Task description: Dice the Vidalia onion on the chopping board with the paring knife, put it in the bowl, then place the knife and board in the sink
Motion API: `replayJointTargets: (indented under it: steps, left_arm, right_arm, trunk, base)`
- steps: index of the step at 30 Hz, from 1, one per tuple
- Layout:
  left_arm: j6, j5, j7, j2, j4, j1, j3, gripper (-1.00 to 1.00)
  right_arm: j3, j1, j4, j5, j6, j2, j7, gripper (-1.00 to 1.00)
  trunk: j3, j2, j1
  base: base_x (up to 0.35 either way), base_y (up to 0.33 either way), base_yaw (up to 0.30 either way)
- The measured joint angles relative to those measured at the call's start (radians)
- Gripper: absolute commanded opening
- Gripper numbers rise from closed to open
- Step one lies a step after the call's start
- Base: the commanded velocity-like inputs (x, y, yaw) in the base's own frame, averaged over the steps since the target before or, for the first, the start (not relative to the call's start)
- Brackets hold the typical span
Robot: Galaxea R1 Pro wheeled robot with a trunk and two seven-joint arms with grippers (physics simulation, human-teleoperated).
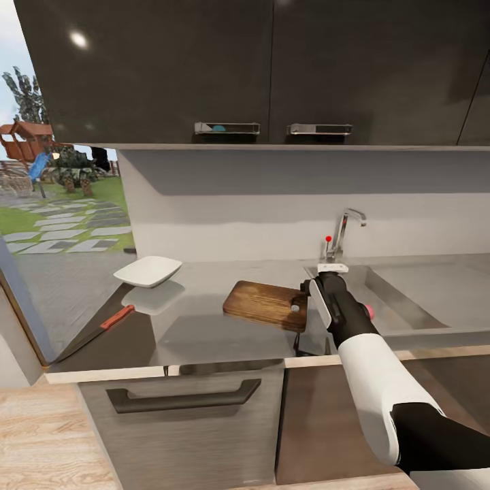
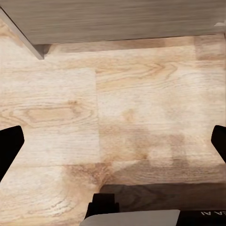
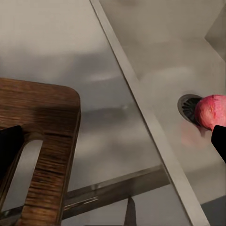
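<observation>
The chopping board [image 1: 264,304] lies on the grey countertop [image 1: 197,320], just left of the sink [image 1: 415,303]. In the basin near the drain sits the pinkish Vidalia onion [image 3: 210,110], which also peeks out beside my right forearm [image 1: 368,312]. My right gripper [image 1: 314,294] hovers open over the strip between board [image 3: 44,136] and basin, one finger [image 3: 9,148] above the board's handle slot, the other [image 3: 219,141] close to the onion. The white bowl [image 1: 148,271] and the red-handled paring knife [image 1: 102,327] lie at the counter's left. My left gripper [image 2: 113,146] hangs open over the plank floor.
The chrome tap [image 1: 342,235] with its red knob stands behind the sink. Black upper cabinets [image 1: 258,68] hang overhead. A drawer front with a dark handle [image 1: 184,396] is below the counter edge. A window at the left looks onto a garden.
</observation>
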State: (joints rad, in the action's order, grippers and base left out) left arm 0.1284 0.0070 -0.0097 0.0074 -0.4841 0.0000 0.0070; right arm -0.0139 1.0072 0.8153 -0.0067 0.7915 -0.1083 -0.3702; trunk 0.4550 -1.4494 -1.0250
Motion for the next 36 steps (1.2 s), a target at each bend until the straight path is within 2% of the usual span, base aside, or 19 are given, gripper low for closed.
replayJointTargets:
  steps: [9,18,36]
  left_arm:
    - [0.0,0.0,0.0,0.0,0.0,0.0,0.0,1.0]
    - [0.0,0.0,0.0,0.0,0.0,0.0,0.0,1.0]
    - [0.0,0.001,0.0,0.0,0.0,0.0,0.0,1.0]
  right_arm:
    - [0.0,0.0,-0.025,0.0,-0.004,0.0,0.0,1.0]
    - [0.0,0.0,-0.071,0.0,-0.042,-0.001,0.001,1.0]
    - [0.002,0.0,-0.09,0.0,-0.045,-0.007,0.003,1.0]
  trunk:
    - [0.0,0.0,0.0]
    - [0.0,0.0,0.0]
    - [0.0,0.0,0.0]
  base:
    - [0.0,0.0,0.0]
    - [0.0,0.0,0.0]
    - [0.0,0.0,0.0]
